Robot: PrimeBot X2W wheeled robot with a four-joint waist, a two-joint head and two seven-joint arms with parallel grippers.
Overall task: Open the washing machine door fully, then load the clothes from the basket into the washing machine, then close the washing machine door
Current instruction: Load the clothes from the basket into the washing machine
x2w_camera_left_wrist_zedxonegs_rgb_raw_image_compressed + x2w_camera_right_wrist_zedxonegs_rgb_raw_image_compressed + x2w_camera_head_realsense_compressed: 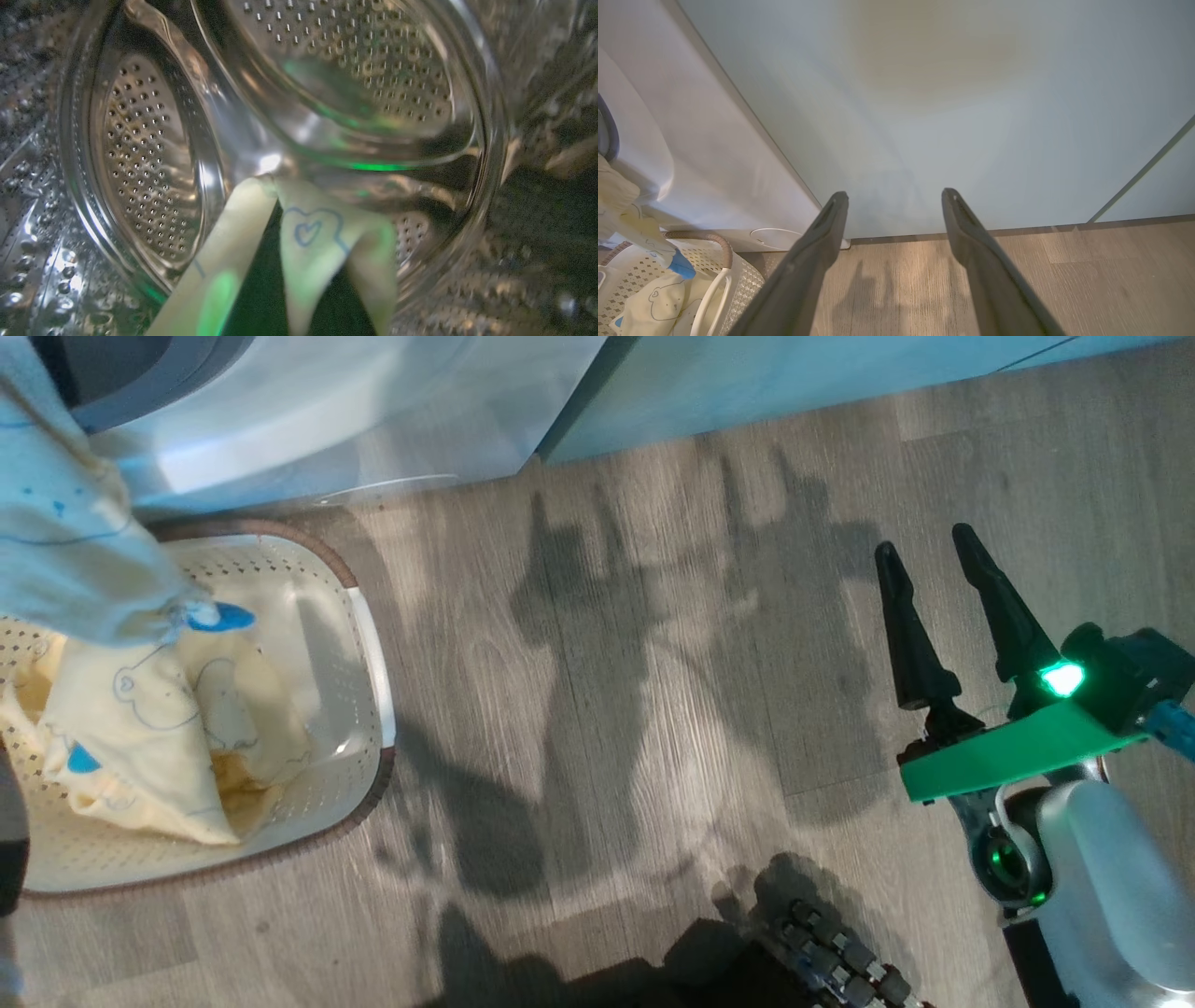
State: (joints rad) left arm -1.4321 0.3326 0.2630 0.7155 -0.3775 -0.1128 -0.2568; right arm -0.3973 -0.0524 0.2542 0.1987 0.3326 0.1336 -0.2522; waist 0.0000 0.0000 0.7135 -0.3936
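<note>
The cream basket (373,709) sits on the floor in front of the white washing machine (308,411), with pale yellow clothes (159,737) in it. One garment (65,541) hangs from the upper left down over the basket. In the left wrist view, my left gripper (273,210) is inside the steel drum (149,154), shut on a pale yellow cloth (317,233) that drapes over its fingers. My right gripper (922,543) stands open and empty over the floor to the right, and its fingers (817,252) point at a cabinet. The washing machine door is partly in view.
Pale teal cabinets (794,373) run along the back, right of the machine. Wooden floor (607,709) spreads between the basket and my right arm. Part of my base (831,952) shows at the bottom edge. The basket (738,280) and the hanging garment (621,210) show at the right wrist view's lower left.
</note>
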